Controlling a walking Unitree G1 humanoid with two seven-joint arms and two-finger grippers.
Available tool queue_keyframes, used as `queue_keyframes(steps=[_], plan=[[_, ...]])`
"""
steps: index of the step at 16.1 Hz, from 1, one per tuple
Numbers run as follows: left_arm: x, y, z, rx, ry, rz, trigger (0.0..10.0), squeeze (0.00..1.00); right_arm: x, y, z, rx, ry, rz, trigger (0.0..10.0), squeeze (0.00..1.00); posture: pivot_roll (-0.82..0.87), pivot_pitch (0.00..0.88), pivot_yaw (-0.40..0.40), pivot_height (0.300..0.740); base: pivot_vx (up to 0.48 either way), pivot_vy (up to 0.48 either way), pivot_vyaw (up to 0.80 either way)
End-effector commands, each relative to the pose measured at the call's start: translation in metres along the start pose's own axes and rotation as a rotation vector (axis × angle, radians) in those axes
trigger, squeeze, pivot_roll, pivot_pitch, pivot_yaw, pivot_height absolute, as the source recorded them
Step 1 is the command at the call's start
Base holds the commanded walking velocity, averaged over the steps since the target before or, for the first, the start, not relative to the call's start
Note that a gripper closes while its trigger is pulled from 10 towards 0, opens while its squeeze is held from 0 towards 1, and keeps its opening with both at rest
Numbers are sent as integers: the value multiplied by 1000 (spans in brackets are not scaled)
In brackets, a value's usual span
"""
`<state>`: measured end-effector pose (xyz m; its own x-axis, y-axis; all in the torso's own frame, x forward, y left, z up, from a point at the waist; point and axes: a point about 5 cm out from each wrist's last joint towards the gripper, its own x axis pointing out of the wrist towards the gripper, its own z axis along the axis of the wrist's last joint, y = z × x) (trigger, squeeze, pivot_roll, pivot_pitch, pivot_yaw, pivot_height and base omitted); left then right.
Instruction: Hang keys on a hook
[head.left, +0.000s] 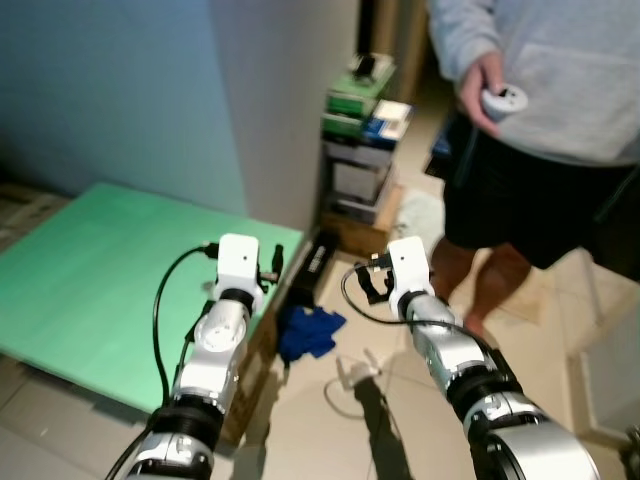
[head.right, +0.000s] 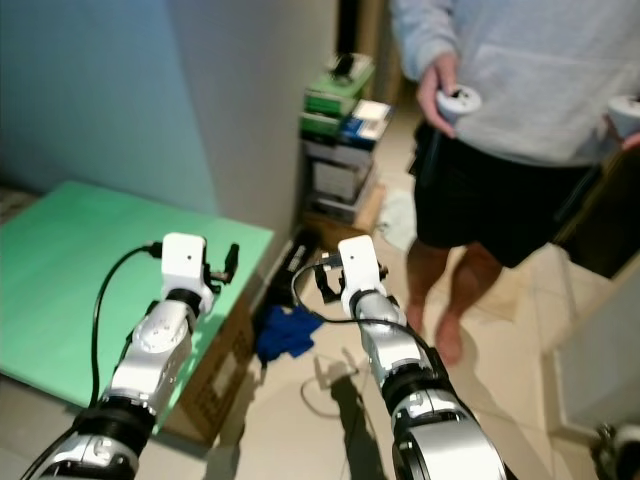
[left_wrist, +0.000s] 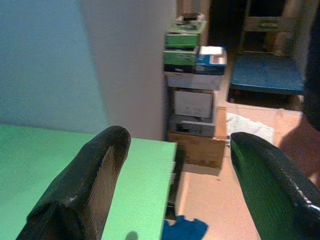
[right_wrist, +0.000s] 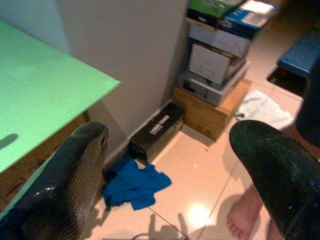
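Well, no keys or hook could be made out anywhere, so the job looked to be at its very start, with a search ahead. Both arms were raised in front of the robot: the left gripper (head.left: 268, 265) hung over the corner of the green board (head.left: 90, 270), fingers spread wide with nothing between them, and the right gripper (head.left: 372, 283) hovered above the floor (head.left: 330, 420) just beside it, also spread and empty. Below and between them a blue cloth (head.left: 308, 333) lay crumpled on the tiles next to a black box (right_wrist: 156, 131) against the wall, and the shadow of the right arm's cable (head.left: 345, 378) curled nearby. Further back stood a stack of boxes (head.left: 362, 140). A person (head.left: 540, 110) stood close on the right, a controller (head.left: 503, 99) in hand, bare feet on the tiles. The risk from here, as I judged it: stepping forward could snag that cloth, and a swing of the right arm could catch the person's legs, given how near they were.
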<state>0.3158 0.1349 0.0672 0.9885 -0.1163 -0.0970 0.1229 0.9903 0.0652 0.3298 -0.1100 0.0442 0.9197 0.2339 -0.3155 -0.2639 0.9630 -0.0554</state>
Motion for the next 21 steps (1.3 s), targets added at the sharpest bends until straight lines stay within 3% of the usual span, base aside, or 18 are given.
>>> queue_keyframes(steps=[1, 4, 21], plan=[[2, 1, 4, 7, -8, -5, 10000, 0, 0, 1, 2, -1, -6, 1, 10000, 0, -43, 0, 41, 740, 461, 0, 0], [2, 0, 3, -3, -4, -5, 10000, 0, 0, 4, 4, -16, -26, 35, 10000, 0, -43, 0, 41, 740, 460, 0, 481], [-2, -4, -1, 24, 17, -15, 10000, 0, -2, 8, 0, -12, -16, 67, 10000, 0, -45, 0, 43, 740, 0, 0, 576]])
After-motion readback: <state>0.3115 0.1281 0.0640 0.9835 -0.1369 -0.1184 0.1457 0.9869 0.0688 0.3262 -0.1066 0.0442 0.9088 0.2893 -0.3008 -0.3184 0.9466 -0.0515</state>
